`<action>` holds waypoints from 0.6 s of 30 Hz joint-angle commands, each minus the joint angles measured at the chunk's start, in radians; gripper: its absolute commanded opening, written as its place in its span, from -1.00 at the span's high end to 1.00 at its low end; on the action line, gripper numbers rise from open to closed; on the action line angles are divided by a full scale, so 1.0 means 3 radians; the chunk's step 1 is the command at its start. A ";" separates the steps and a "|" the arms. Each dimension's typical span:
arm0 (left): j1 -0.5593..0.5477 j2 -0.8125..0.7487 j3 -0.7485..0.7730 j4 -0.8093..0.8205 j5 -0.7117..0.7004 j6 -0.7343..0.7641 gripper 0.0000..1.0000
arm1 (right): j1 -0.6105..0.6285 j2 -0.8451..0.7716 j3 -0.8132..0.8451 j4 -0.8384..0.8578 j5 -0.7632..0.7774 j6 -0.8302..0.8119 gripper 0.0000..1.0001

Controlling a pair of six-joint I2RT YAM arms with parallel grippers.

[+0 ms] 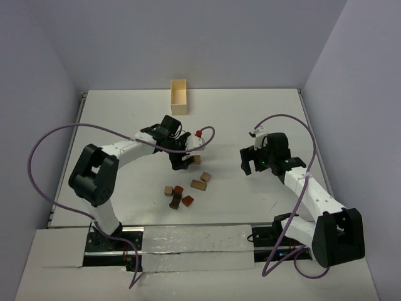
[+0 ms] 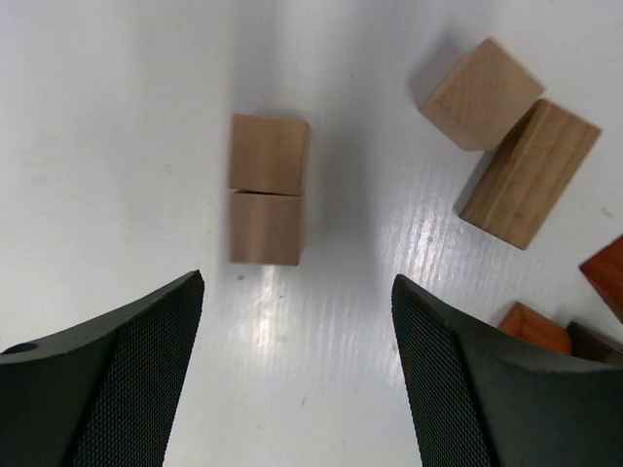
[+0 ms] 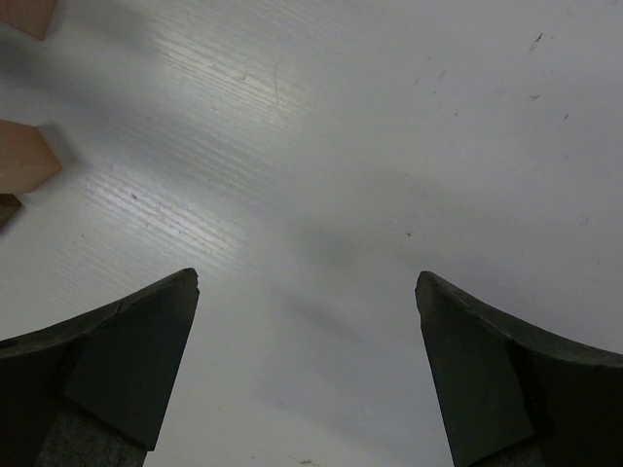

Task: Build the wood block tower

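Two light tan blocks [image 2: 267,190] of the wood block tower touch along a seam, just ahead of my left gripper [image 2: 297,282]. I cannot tell if one stands on the other. That gripper is open with only bare table between its fingers, and from above the left gripper [image 1: 180,163] sits beside a tan block [image 1: 196,159]. A tan cube [image 2: 482,92], a longer tan block [image 2: 531,173] and reddish pieces [image 2: 535,328] lie to the right. My right gripper [image 3: 307,279] is open over bare table, and from above the right gripper [image 1: 249,164] stands well right of the blocks.
Loose blocks lie scattered nearer the bases: tan ones [image 1: 198,185] [image 1: 168,190] and reddish-brown ones [image 1: 188,200]. A pale open wooden box [image 1: 179,97] stands at the back of the table [image 1: 263,113]. Purple cables arc over both arms. Three blocks [image 3: 24,156] show at the right wrist view's left edge.
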 commanded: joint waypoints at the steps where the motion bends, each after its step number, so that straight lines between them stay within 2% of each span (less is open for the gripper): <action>1: 0.0082 -0.0574 -0.0015 -0.0126 0.0291 0.0094 -0.67 | 0.0022 -0.0103 0.0161 0.0014 -0.0038 -0.0013 -0.99; 8: 0.0087 -0.1293 -0.0510 -0.0353 0.0479 0.0273 -0.56 | 0.0019 -0.0152 0.0171 0.0014 -0.0069 -0.0015 -0.99; 12: 0.0034 -0.1458 -0.0692 -0.0352 0.0454 0.0217 -0.43 | 0.0023 -0.0176 0.0170 0.0005 -0.0093 -0.0013 -0.99; 18: -0.0256 -0.1527 -0.0839 -0.0295 0.0281 0.0272 -0.40 | 0.0025 -0.0207 0.0171 0.0001 -0.0093 -0.0016 -0.99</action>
